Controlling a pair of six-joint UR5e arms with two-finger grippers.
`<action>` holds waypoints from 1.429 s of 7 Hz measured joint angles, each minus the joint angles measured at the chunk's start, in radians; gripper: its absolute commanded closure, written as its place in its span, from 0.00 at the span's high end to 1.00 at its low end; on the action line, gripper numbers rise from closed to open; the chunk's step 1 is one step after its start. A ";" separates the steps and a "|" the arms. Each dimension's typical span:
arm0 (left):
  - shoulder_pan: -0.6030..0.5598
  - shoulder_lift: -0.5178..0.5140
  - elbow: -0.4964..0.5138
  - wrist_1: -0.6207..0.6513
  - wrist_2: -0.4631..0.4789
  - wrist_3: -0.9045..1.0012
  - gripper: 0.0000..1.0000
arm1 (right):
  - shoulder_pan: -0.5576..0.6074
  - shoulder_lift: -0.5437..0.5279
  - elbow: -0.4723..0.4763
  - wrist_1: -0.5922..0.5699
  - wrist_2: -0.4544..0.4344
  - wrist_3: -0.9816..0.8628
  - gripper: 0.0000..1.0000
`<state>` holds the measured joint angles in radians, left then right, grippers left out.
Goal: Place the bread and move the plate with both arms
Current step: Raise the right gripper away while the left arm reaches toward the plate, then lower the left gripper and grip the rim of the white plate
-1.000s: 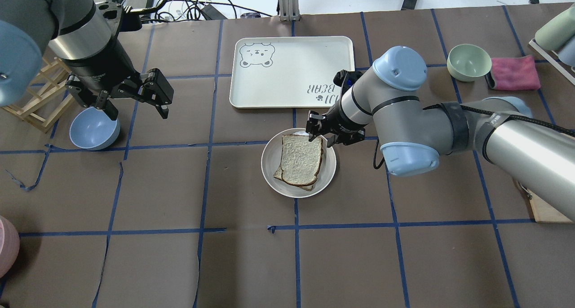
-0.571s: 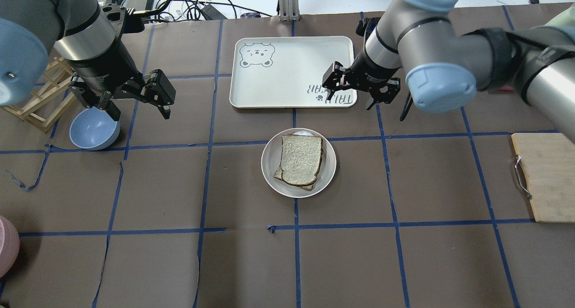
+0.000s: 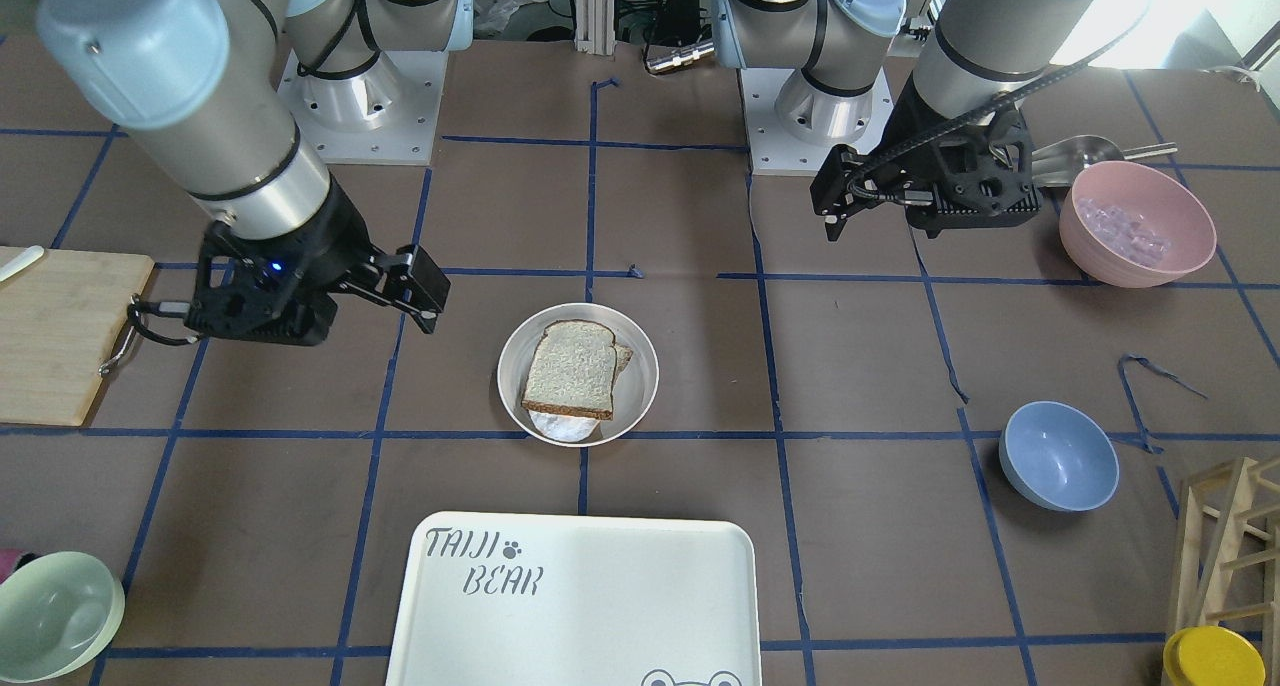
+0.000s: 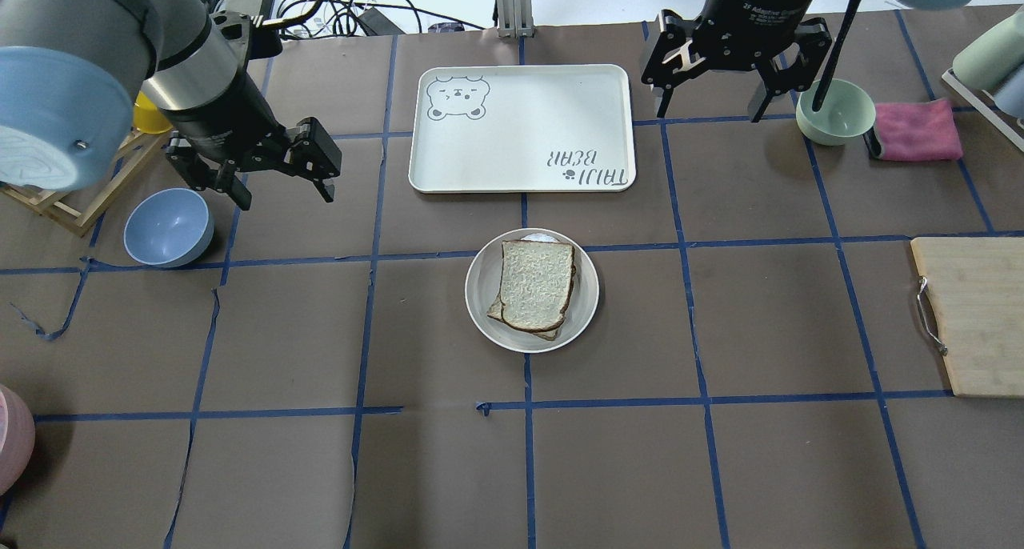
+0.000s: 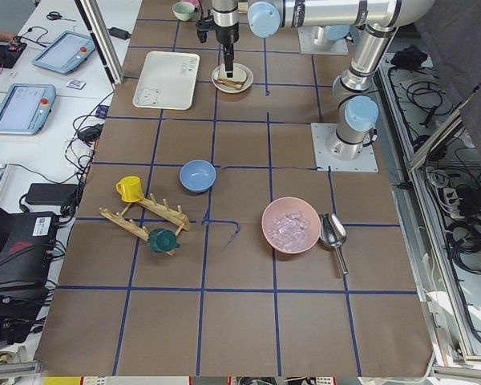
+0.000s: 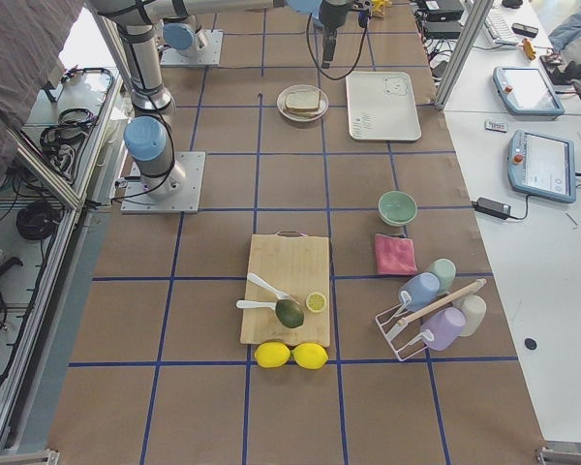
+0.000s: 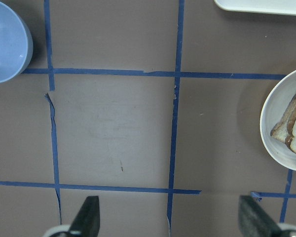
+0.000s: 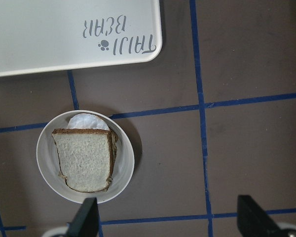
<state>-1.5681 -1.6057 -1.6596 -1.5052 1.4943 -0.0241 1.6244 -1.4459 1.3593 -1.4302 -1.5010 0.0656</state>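
Note:
The plate (image 4: 588, 293) sits at the table's middle, just in front of the tray. The bread (image 4: 536, 281) lies flat on it, on top of a second slice, and a bit of white egg (image 4: 542, 238) peeks out at the far side. My right gripper (image 4: 708, 115) is open and empty, high over the table to the right of the plate. Its wrist view shows the plate (image 8: 126, 165) and the bread (image 8: 84, 158) below it. My left gripper (image 4: 285, 199) is open and empty, left of the tray, well apart from the plate (image 7: 274, 118).
The white TAIJI BEAR tray (image 4: 520, 125) lies behind the plate. A blue bowl (image 4: 168, 227) and a wooden rack (image 4: 68, 193) are at the left. A green bowl (image 4: 836, 110) and a pink cloth (image 4: 916, 129) are at the far right, and a cutting board (image 4: 972, 317) is at the right edge.
My right gripper has left the bread's far edge and moved up and to the right, empty. The bread stays on the plate. My left gripper has shifted a little right and back.

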 measured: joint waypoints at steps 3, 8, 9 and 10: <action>-0.085 -0.053 -0.149 0.224 -0.058 -0.019 1.00 | -0.009 -0.012 0.027 -0.009 -0.015 -0.147 1.00; -0.163 -0.169 -0.319 0.543 -0.065 -0.153 0.71 | -0.010 -0.013 0.030 -0.069 -0.031 -0.159 1.00; -0.176 -0.196 -0.325 0.561 -0.063 -0.164 0.71 | -0.011 -0.013 0.030 -0.068 -0.031 -0.159 1.00; -0.190 -0.222 -0.326 0.585 -0.060 -0.181 0.71 | -0.011 -0.013 0.030 -0.066 -0.031 -0.159 1.00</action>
<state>-1.7583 -1.8277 -1.9857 -0.9203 1.4338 -0.2047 1.6130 -1.4588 1.3891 -1.4967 -1.5324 -0.0933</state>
